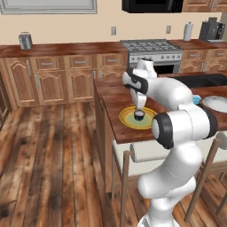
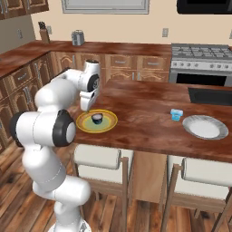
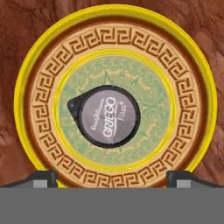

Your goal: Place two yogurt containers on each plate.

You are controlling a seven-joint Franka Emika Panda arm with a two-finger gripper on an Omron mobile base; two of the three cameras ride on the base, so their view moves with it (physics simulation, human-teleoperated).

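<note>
Wood-topped kitchen island (image 2: 145, 106), stools drawn up at its near edge: the gripper (image 3: 112, 177) hangs spread wide and empty directly above the yellow-rimmed plate (image 3: 26, 92), where a dark yogurt cup (image 3: 107, 116) sits upright at the centre, free below the fingertips (image 3: 43, 178). The first placement looks done; this plate likely needs one more cup. Well off to the gripper's side, a light-blue yogurt cup (image 2: 176, 114) stands just beside the white plate (image 2: 205, 127), which lies bare. Nothing blocks the way; lifting clear before swinging across seems wise.
</note>
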